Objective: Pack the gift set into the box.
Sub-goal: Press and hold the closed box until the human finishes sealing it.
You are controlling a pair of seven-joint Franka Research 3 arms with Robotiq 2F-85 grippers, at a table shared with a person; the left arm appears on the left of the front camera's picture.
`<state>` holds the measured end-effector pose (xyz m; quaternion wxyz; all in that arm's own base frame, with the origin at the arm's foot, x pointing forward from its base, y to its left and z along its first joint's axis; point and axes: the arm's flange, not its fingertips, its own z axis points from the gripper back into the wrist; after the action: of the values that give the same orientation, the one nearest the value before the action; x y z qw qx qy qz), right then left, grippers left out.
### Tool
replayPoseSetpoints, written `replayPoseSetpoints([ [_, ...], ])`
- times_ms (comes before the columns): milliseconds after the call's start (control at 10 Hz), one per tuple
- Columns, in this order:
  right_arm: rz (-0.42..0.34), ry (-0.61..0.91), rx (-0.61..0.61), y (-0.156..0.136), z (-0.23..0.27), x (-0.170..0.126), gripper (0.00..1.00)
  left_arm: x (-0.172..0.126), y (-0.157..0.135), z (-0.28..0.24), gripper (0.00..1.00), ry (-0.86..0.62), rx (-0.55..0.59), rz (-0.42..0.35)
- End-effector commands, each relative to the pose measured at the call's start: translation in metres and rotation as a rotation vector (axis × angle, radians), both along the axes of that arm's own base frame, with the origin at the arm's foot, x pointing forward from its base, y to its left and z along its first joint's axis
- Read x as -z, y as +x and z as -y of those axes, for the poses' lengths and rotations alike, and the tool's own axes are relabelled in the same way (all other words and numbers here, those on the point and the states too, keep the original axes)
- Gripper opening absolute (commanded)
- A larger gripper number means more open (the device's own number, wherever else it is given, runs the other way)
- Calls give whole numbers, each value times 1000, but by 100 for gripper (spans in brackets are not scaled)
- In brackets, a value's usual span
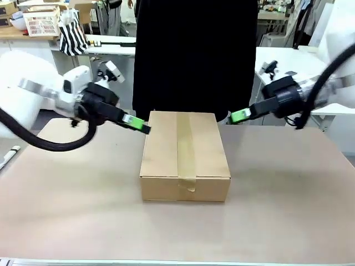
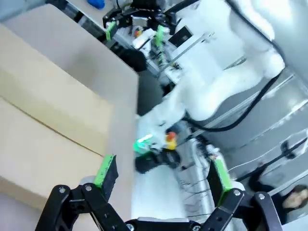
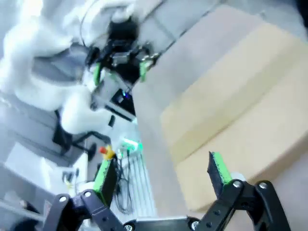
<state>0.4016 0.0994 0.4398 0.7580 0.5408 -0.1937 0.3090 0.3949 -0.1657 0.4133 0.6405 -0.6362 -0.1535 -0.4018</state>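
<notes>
The box (image 1: pixel 186 155) stands shut in the middle of the table, a strip of tape running down its lid. My left gripper (image 1: pixel 138 123) hovers at its far left corner, and in the left wrist view this gripper (image 2: pixel 163 171) is open with nothing between its fingers, one finger over the box (image 2: pixel 48 120). At the far right corner hangs my right gripper (image 1: pixel 239 115). Its own wrist view shows it (image 3: pixel 161 172) open and empty beside the box (image 3: pixel 231 120). The gift set is out of view.
A person in black (image 1: pixel 194 55) stands close behind the box at the far side. The brown table top (image 1: pixel 277 210) lies bare around the box. A thin white object (image 1: pixel 8 156) lies at the left edge. White tables with clutter stand farther back.
</notes>
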Motion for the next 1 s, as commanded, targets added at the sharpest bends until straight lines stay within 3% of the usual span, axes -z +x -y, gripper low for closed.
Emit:
replayPoseSetpoints([
  [0, -123, 76, 219, -22, 58, -14, 100, -12, -19, -45, 100, -31, -124, -184],
  [200, -82, 210, 359, -38, 115, -9, 100, -1, -26, -94, 100, -104, -292, -294],
  [300, -1, 172, 410, -37, 121, 1, 100, 9, -24, -108, 100, -174, -304, -270],
  [400, -124, 115, 300, -26, 106, -12, 100, -1, -19, -82, 100, -41, -190, -243],
  [900, -124, 115, 300, -26, 106, -12, 100, -1, -19, -82, 100, -41, -190, -243],
])
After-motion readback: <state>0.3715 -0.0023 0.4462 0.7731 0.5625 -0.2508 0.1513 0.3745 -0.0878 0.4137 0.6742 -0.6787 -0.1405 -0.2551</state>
